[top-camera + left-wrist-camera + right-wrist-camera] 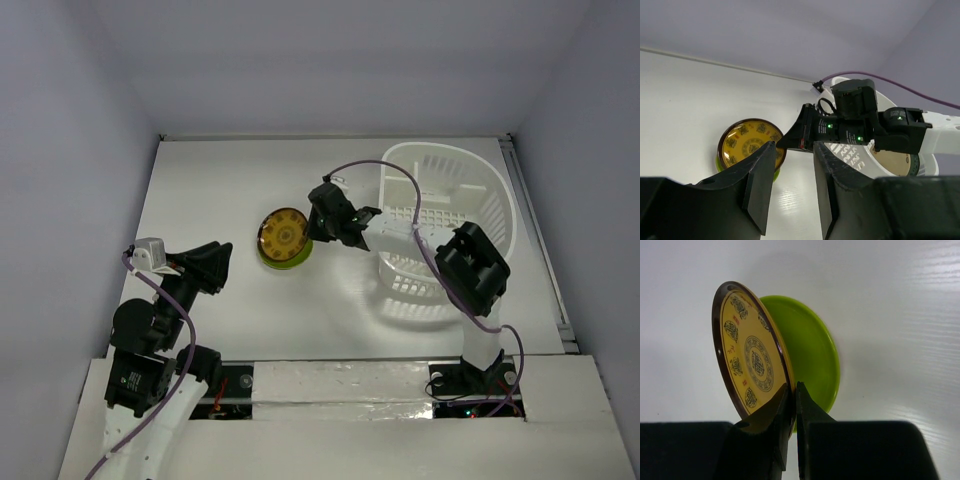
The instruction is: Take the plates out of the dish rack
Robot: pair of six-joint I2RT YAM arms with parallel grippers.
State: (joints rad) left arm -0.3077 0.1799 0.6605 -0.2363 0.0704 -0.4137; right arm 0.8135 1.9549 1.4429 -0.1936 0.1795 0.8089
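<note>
Item 1. My right claw (791, 390): both fingers pressed onto the near rim of the yellow plate (747, 355), one finger on each face, no gap showing beyond the rim's own thickness. Gripping.

Item 2. Yellow plate: dark-brown edge, printed medallions, held tilted on edge straight ahead of the right claw's fingertips, patterned face turned to the claw's left.

Item 3. Green plate (810, 355): plain, lime-coloured, directly behind the yellow one as the right claw sees it, lying on the white table (220, 180). I cannot tell whether the two plates touch.

Item 4. Dish rack (450, 230): white, slotted, behind my right claw (315, 232) and beside that arm's elbow, well apart from both plates above.

Item 5. Tan plate (892, 160): round, dark-rimmed, seen inside the rack, ahead and to the right of my left claw, partly hidden by the right arm.

Item 6. My left claw (792, 192): fingers spread, nothing between them, held off the table. The yellow plate (751, 142) sits ahead of it and slightly left, with the right claw just beyond.
</note>
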